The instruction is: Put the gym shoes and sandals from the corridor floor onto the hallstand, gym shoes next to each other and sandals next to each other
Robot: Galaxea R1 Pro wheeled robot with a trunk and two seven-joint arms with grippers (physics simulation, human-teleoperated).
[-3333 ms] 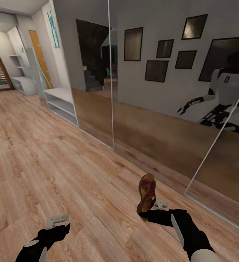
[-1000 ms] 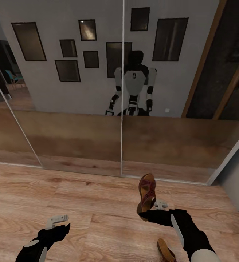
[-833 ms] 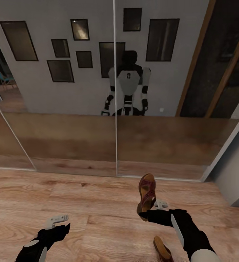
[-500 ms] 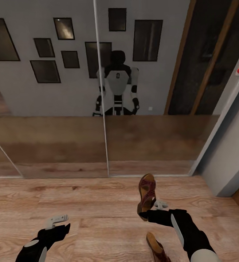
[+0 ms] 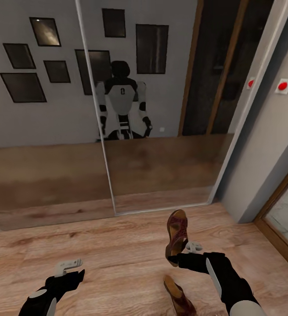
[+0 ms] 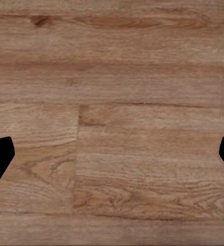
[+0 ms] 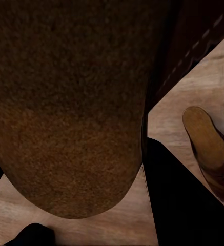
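Note:
My right gripper (image 5: 182,253) is shut on the heel end of a brown sandal (image 5: 177,235), holding it above the corridor floor (image 5: 117,250) with its toe pointing away from me. In the right wrist view the held sandal's dark sole (image 7: 65,102) looms close. The other sandal (image 5: 179,299) lies on the planks just below my right hand, and its tan insole appears as the second sandal (image 7: 211,148). My left gripper (image 5: 69,265) hangs open and empty over bare floor (image 6: 112,118). The gym shoes and the hallstand are out of view.
Mirrored sliding doors (image 5: 95,131) run across the front and reflect the robot. A grey wall (image 5: 267,131) with red round buttons stands at the right, with a wood-framed glass door (image 5: 284,219) beyond it. Open floor stretches to the left.
The camera has swung right, so the shelf unit left the picture. The second sandal came into view and drifted left. Both arms keep their pose; the sandal stays gripped.

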